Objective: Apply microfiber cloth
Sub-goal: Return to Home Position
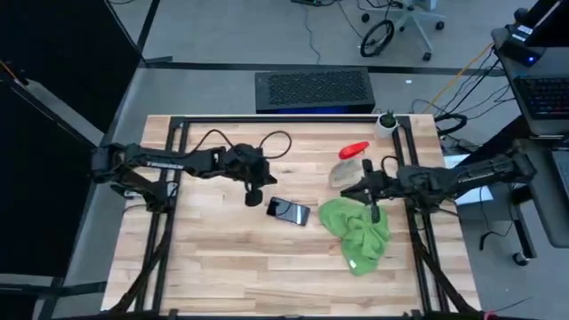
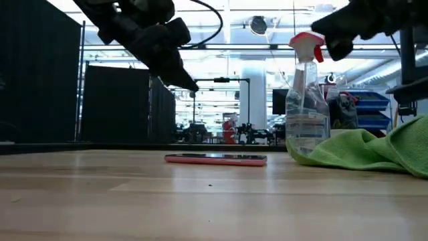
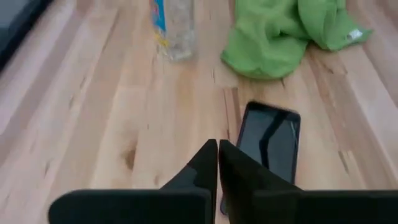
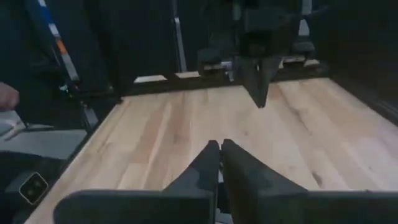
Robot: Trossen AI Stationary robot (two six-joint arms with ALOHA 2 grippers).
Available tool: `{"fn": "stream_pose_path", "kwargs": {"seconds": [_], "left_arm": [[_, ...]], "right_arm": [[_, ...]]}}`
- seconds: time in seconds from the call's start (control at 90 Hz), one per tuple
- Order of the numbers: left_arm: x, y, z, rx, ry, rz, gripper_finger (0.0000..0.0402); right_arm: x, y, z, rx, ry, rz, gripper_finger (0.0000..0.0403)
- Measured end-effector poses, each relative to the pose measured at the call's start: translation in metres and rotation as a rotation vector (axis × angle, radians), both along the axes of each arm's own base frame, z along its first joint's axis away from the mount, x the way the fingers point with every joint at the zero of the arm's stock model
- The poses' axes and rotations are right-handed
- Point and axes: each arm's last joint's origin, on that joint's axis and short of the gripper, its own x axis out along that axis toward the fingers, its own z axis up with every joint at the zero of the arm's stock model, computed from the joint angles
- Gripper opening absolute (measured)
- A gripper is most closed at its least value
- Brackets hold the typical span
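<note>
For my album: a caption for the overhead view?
Left fingers shut beside a flat black phone, right fingers shut above a crumpled bright green microfiber cloth, clear red-nozzled spray bottle nearby.

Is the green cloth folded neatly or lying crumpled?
Crumpled: the green cloth lies bunched in uneven folds near the spray bottle.

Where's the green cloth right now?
High view: the cloth lies crumpled on the table's right side, just right of the phone and near the spray bottle.
</note>
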Motion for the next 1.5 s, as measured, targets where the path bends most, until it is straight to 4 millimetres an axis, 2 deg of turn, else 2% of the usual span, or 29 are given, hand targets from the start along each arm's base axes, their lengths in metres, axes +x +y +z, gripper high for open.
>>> {"fn": "stream_pose_path", "kwargs": {"seconds": [0.122,0.233,0.367,0.6,0.711,0.878,1.067,1.2,1.5], "left_arm": [[-0.004,0.000,0.001,-0.027,0.017,0.032,0.0001],[-0.004,-0.001,0.000,-0.095,0.020,0.085,0.0001],[-0.003,-0.001,0.003,-0.095,-0.002,0.088,0.0001],[-0.005,-0.006,0.007,-0.065,-0.008,0.052,0.0001],[-0.007,-0.008,0.017,-0.002,-0.073,0.009,0.0001],[-0.014,-0.009,0.019,0.023,-0.157,0.003,0.0001],[-0.023,-0.013,0.007,0.012,-0.173,0.001,0.0001],[-0.025,-0.017,0.004,-0.002,-0.244,-0.016,0.0001],[-0.031,-0.021,-0.012,-0.026,-0.237,-0.023,0.0001]], "right_arm": [[-0.008,-0.002,-0.012,0.005,0.042,-0.030,0.0005],[-0.009,-0.002,-0.011,0.067,0.042,-0.040,0.0006],[-0.010,-0.001,-0.012,0.031,0.057,-0.016,0.0006],[-0.022,-0.003,-0.024,-0.007,-0.114,0.006,0.0006],[-0.031,-0.004,-0.030,-0.007,-0.172,0.005,0.0006],[-0.042,-0.006,-0.035,-0.054,-0.236,0.000,0.0006],[-0.047,-0.008,-0.046,-0.087,-0.256,-0.031,0.0006],[-0.047,-0.009,-0.061,-0.086,-0.192,-0.050,0.0006],[-0.051,-0.012,-0.064,-0.179,-0.160,-0.117,0.0006]]}}
